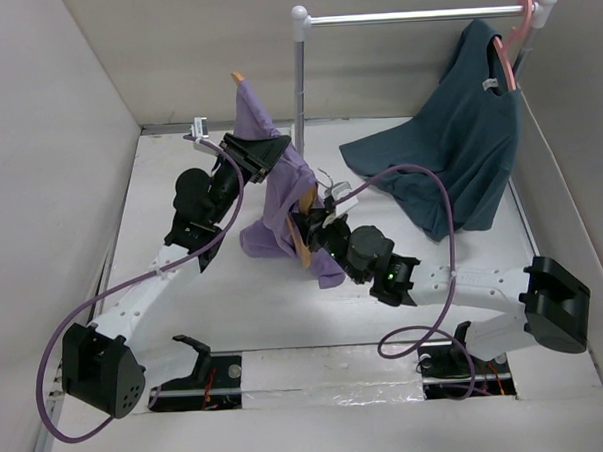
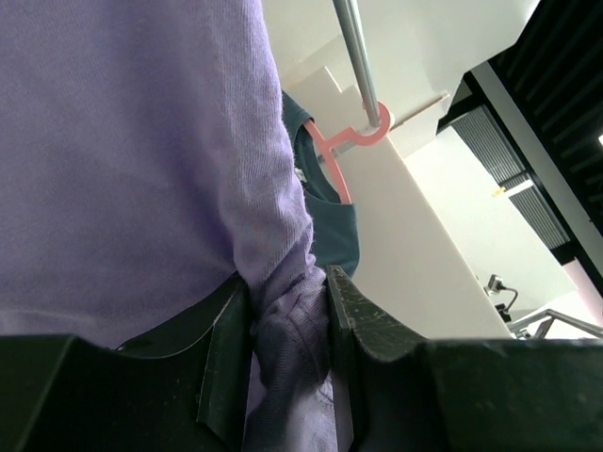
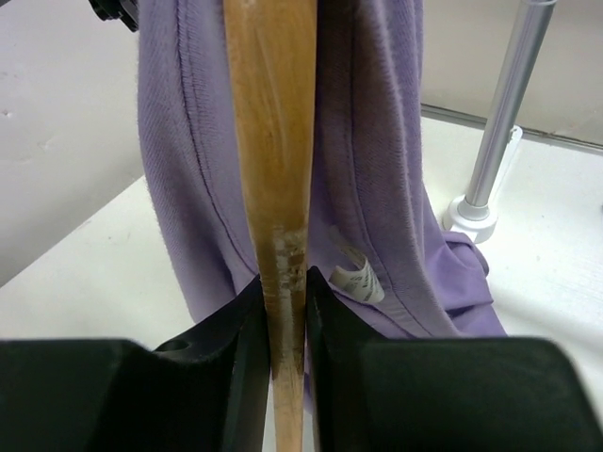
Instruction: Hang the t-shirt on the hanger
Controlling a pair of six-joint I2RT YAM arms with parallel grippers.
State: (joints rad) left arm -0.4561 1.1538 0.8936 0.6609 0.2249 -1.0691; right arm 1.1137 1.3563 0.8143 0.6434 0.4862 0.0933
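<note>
The lavender t-shirt (image 1: pixel 276 202) hangs bunched in mid-table, its lower part resting on the table. My left gripper (image 1: pixel 265 154) is shut on a fold of it near the top; the left wrist view shows the fabric (image 2: pixel 141 141) pinched between the jaws. The tan wooden hanger (image 3: pixel 271 141) stands upright inside the shirt; one tip (image 1: pixel 238 78) pokes out above the cloth. My right gripper (image 1: pixel 311 221) is shut on the hanger's lower arm, with the shirt's collar and label (image 3: pixel 358 278) draped around it. The metal hook pokes out beside my right gripper.
A white rail (image 1: pixel 412 15) on a post (image 1: pixel 301 86) stands at the back. A dark teal t-shirt (image 1: pixel 458 149) hangs from it on a pink hanger (image 1: pixel 518 36), its hem on the table. White walls enclose the table on left, back and right.
</note>
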